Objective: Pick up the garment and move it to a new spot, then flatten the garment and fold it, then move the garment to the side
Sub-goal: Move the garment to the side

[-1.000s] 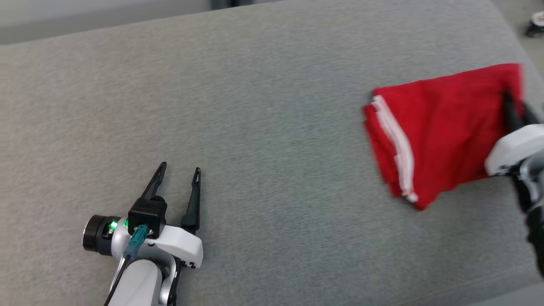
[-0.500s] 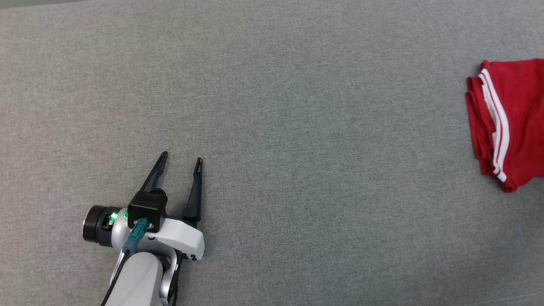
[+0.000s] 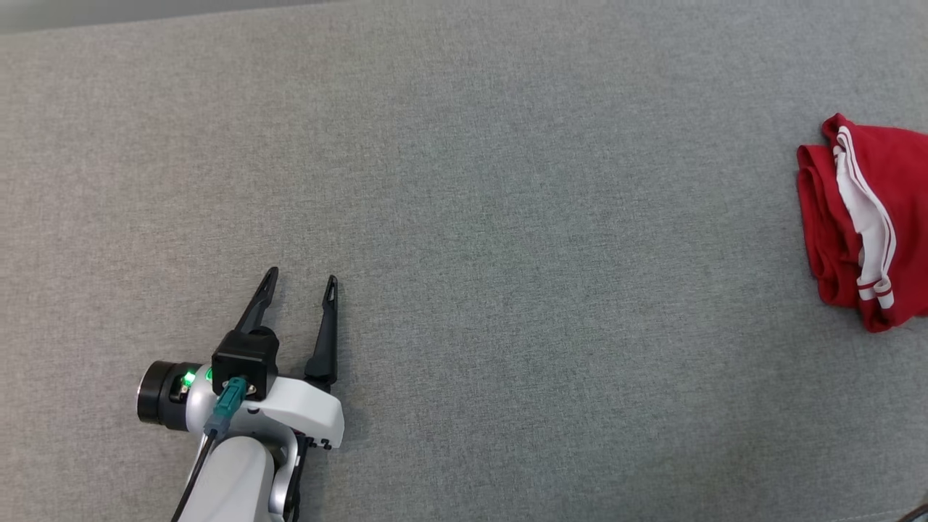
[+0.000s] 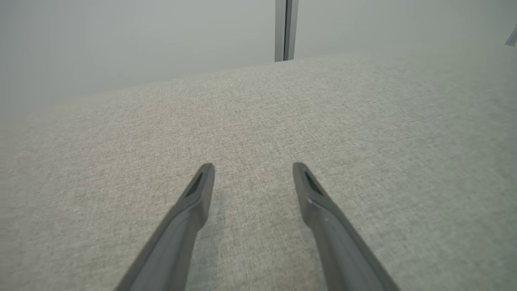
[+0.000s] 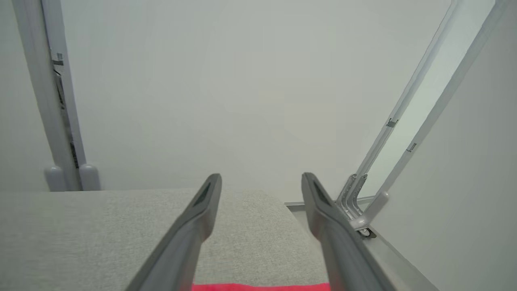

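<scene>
The left gripper (image 3: 301,276) lay low over the grey cushion (image 3: 507,217) at the lower left of the head view. Its pale forearm rose from the bottom edge and its fingers pointed up the view, spread apart with nothing between them. The left wrist view showed the same gap, with bare fabric under both tips. The garment (image 3: 902,188) (red, with white stripes along one edge) sat bunched on the cushion at the far right of the head view, well apart from the left gripper. The right gripper (image 5: 261,176) pointed across the cushion's end toward a pale wall (image 5: 242,81), fingers apart and empty — a thin strip of red cloth showed below them.
</scene>
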You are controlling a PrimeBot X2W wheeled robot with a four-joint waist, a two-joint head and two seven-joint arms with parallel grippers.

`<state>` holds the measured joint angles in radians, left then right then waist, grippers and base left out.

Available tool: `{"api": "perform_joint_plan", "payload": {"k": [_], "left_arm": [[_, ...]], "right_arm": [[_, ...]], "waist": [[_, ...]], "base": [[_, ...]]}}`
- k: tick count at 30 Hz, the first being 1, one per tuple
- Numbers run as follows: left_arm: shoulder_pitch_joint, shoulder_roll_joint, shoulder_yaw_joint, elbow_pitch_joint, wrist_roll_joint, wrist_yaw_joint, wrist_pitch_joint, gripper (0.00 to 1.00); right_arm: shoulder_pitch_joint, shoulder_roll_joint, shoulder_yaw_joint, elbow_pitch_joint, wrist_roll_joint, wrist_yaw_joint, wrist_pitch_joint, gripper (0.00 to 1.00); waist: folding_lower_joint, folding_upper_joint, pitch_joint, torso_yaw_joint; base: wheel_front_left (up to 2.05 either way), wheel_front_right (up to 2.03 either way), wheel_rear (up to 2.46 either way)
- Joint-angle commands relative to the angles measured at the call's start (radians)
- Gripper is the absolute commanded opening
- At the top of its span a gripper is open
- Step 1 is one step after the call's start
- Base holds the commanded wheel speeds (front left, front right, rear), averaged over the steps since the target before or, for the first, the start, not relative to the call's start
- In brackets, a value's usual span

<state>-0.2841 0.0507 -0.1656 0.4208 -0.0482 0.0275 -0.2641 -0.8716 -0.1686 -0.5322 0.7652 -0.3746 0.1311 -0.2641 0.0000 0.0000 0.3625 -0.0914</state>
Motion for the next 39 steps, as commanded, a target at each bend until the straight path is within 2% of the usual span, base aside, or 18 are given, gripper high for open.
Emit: {"api": "perform_joint_plan", "payload": {"k": [1, 6, 11, 17, 25, 39], "left_arm": [[0.006, 0.004, 0.004, 0.0, -0.005, 0.005, 0.0, 1.0], [0.02, 0.003, 0.005, 0.001, -0.021, 0.013, 0.0, 1.0], [0.044, 0.002, 0.002, 0.002, -0.052, 0.032, 0.0, 1.0], [0.081, 0.002, -0.003, 0.008, -0.084, 0.049, 0.0, 1.0], [0.147, 0.002, -0.001, 0.018, -0.112, 0.072, 0.0, 1.0], [0.23, 0.002, 0.033, 0.031, -0.12, 0.088, 0.0, 1.0]], "right_arm": [[0.023, -0.002, 0.013, -0.017, 0.019, -0.001, 0.0, 1.0], [0.122, 0.047, 0.176, -0.131, 0.139, -0.001, 0.0, 1.0], [0.241, 0.078, 0.309, -0.188, 0.244, -0.001, 0.0, 1.0], [0.376, 0.104, 0.408, -0.222, 0.314, -0.001, 0.0, 1.0], [0.53, 0.116, 0.44, -0.209, 0.39, -0.001, 0.0, 1.0], [0.644, 0.115, 0.48, -0.214, 0.451, -0.001, 0.0, 1.0]], "waist": [[0.0, 0.0, -0.009, 0.002], [0.0, 0.0, -0.046, 0.017], [0.0, 0.0, -0.09, 0.036], [0.0, 0.0, -0.146, 0.063], [0.0, 0.0, -0.231, 0.091], [0.0, 0.0, -0.35, 0.103]], "base": [[0.0, 0.0, 0.0], [0.0, 0.0, 0.0], [0.0, 0.0, 0.0], [0.0, 0.0, 0.0], [0.0, 0.0, 0.0], [0.0, 0.0, 0.0]]}}
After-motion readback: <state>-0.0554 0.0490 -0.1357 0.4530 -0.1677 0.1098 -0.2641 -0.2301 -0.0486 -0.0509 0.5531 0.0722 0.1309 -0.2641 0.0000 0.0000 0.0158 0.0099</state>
